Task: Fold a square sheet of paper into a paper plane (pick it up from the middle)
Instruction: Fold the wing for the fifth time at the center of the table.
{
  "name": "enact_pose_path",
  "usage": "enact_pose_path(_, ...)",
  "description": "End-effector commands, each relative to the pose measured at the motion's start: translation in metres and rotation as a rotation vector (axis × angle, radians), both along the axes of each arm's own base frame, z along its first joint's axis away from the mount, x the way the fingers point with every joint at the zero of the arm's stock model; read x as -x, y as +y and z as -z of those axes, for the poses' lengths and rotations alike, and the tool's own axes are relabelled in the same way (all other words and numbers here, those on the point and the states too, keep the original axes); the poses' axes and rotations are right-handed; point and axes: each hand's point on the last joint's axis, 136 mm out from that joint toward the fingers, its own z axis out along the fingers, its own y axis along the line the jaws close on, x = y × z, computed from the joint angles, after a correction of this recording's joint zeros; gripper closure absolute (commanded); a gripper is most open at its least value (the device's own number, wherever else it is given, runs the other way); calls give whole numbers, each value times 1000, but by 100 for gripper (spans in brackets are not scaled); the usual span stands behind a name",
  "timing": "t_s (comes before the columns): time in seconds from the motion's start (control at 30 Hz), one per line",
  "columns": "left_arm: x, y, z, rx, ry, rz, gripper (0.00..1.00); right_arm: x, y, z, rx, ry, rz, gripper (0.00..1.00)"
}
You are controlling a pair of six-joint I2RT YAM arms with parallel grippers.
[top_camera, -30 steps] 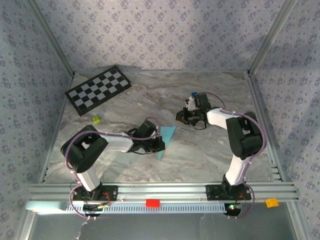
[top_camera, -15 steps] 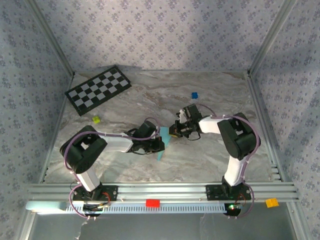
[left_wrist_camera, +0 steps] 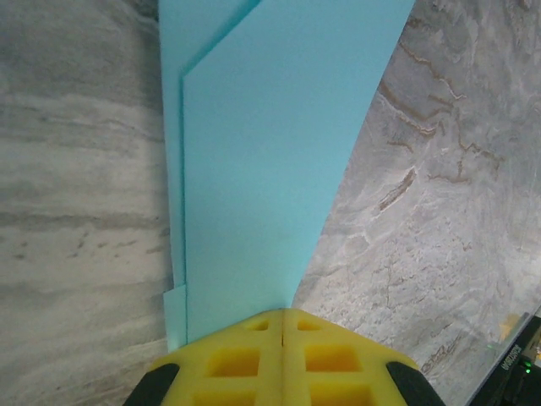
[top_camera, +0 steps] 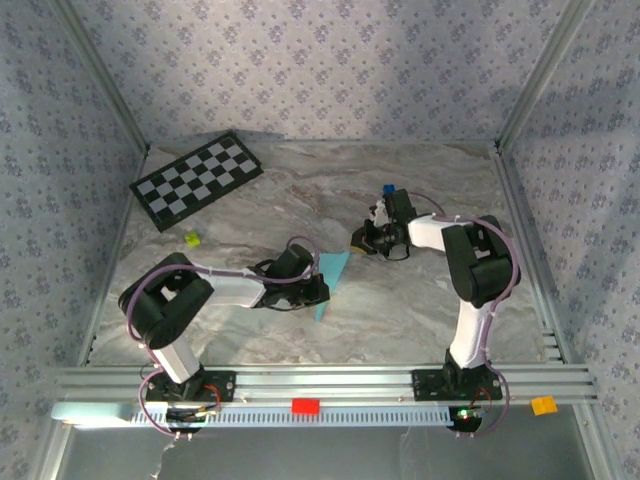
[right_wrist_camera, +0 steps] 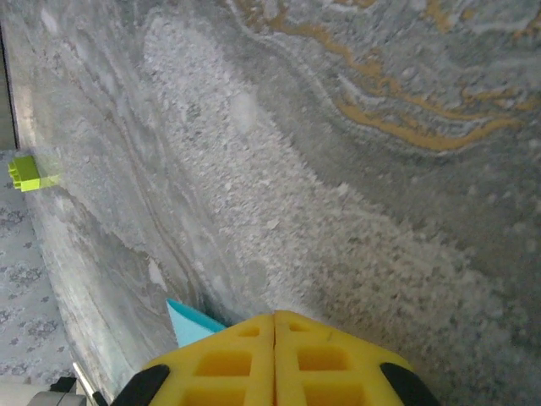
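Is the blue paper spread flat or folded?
Folded: the blue paper tapers to a wedge, with a second layer's edge showing alongside.

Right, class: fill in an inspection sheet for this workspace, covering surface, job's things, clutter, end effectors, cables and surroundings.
Surface: marble-look table.
Job's things: blue paper, folded to a taper, lying on the table.
Clutter: checkerboard, green block and blue cube on the table; red block and orange block by the front rail.
End effectors: left end effector shut, tips at the paper's narrow end; right end effector shut, holding nothing, beside a paper corner.
Cables: purple cables along both arms.
Surroundings: patterned walls, aluminium frame.
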Motion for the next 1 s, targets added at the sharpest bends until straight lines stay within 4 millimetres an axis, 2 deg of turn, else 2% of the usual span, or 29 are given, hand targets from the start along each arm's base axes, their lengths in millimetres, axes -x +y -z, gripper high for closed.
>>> enact_pose_path(0.0,7,16,5,-79,11,-43,99,9,3,-34,8,-80,-33,90)
enact_pose_path(0.13,-8,10,-34,-39,-90,-63,87,32,3,-41,34,-108,-55,87)
enact_pose_path(0.23,-15,20,-57,-77,-164,-80,77,47,0,-37,64,-111,-46,85)
enact_pose_path(0.33,-18,38,-65,-124,-209,-110,72,57,-4,-32,57,-86,-8,84)
enact_pose_path(0.4,-19,52,-60,-151,-191,-120,71,62,1,-33,25,-88,-6,83)
enact_pose_path(0.5,-18,56,-51,-109,-134,-99,72,71,8,-33,38,-85,-20,83)
enact_pose_path(0.83,-15,30,-33,-19,-29,-15,72,91,21,-22,64,-61,-62,82)
enact_pose_path(0.97,-13,29,-22,-34,6,-6,71,96,22,-15,67,-42,-69,82)
